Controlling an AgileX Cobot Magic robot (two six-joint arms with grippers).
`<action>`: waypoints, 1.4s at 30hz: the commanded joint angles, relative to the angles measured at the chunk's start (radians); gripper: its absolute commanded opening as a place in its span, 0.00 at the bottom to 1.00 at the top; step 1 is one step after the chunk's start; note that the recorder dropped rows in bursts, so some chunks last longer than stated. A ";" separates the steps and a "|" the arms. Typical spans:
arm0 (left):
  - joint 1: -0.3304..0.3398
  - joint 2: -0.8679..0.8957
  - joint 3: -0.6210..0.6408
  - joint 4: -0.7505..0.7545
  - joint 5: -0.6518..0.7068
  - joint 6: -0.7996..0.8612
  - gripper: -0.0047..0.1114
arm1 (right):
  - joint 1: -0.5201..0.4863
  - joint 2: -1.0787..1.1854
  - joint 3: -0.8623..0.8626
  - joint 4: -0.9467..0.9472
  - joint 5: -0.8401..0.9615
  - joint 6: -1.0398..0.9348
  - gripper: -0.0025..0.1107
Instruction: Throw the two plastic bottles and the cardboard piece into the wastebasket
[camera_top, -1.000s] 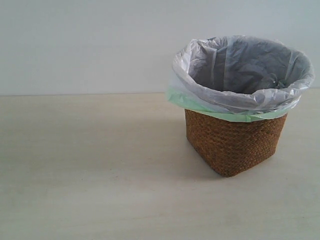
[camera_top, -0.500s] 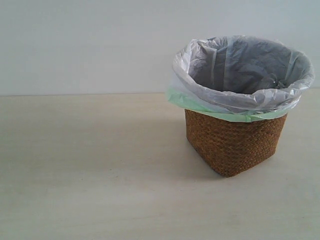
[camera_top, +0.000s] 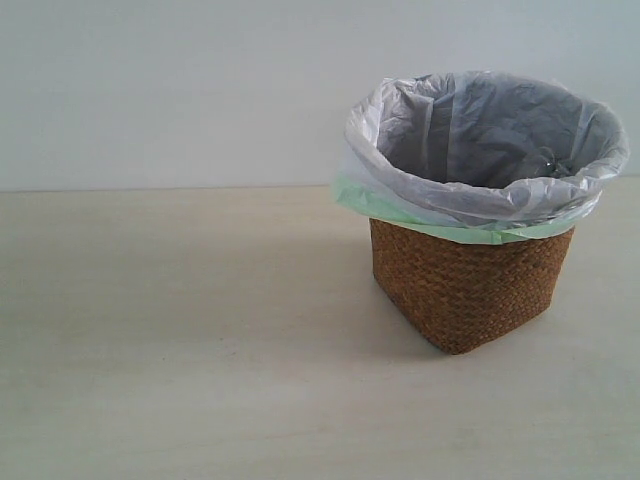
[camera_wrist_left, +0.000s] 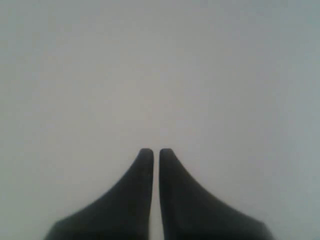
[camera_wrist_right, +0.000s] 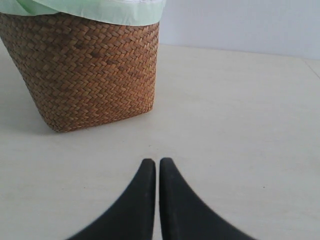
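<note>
The brown wicker wastebasket stands on the pale table at the right of the exterior view, lined with a crinkled grey-white bag edged pale green. A bit of clear plastic shows inside near its right rim; I cannot tell what it is. The two bottles and the cardboard piece are otherwise out of view. Neither arm shows in the exterior view. My right gripper is shut and empty, low over the table, a short way from the wastebasket's woven wall. My left gripper is shut and empty against a plain grey-white surface.
The pale wooden table stretches left and in front of the basket. A plain light wall rises behind it. In the right wrist view the table runs on beside the basket to that wall.
</note>
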 joint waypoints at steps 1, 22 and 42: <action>0.069 -0.059 0.149 -0.105 -0.156 -0.008 0.07 | -0.005 -0.005 -0.001 0.001 -0.004 0.000 0.02; 0.104 -0.099 0.599 0.209 -0.236 -0.144 0.07 | -0.005 -0.005 -0.001 0.001 -0.004 0.000 0.02; 0.104 -0.099 0.747 0.241 -0.159 -0.144 0.07 | -0.005 -0.005 -0.001 0.001 -0.004 0.000 0.02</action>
